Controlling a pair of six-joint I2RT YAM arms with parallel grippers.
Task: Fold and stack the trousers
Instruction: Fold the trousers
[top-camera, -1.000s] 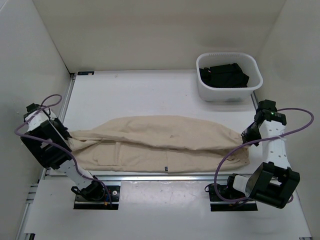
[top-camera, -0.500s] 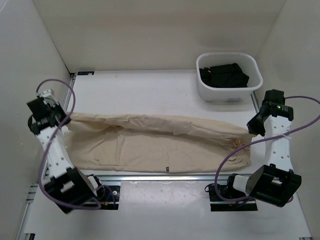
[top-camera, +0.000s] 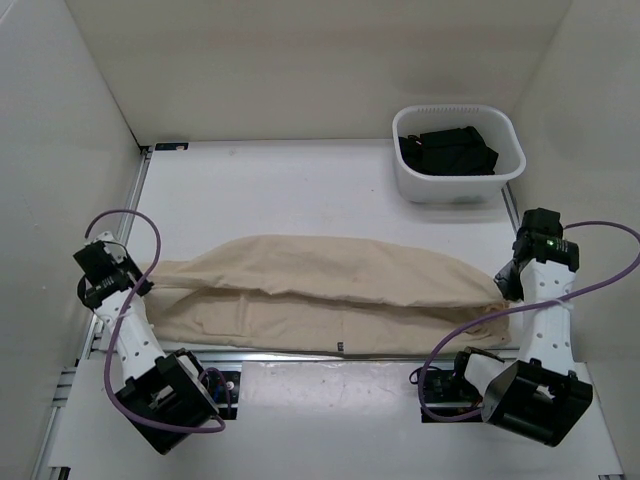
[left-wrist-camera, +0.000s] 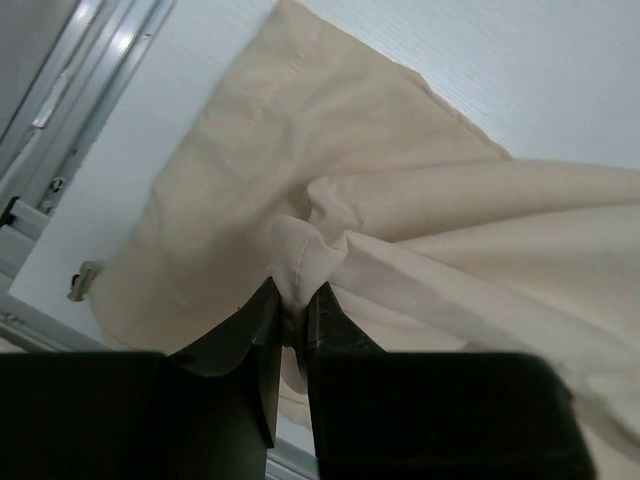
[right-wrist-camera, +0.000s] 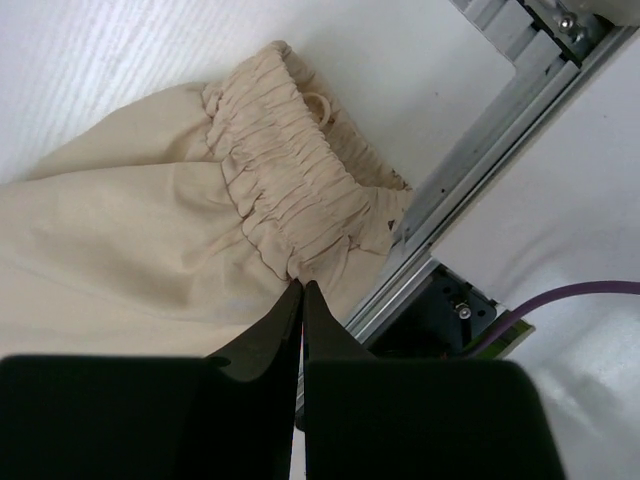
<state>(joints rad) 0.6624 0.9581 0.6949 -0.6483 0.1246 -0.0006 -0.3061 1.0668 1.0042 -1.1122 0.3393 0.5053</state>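
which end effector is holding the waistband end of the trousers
The right end effector: it pinches the gathered elastic waistband of the trousers, while the left end effector grips a plain hemmed edge.

White arms (top-camera: 131, 335) — black joints (top-camera: 540, 412), purple cables (right-wrist-camera: 575, 294)

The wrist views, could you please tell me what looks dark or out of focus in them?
Left wrist: the left end effector is a dark, soft-edged mass along the bottom, while the trousers are evenly lit. Right wrist: the right end effector is a black silhouette; the elastic waistband is sharp.
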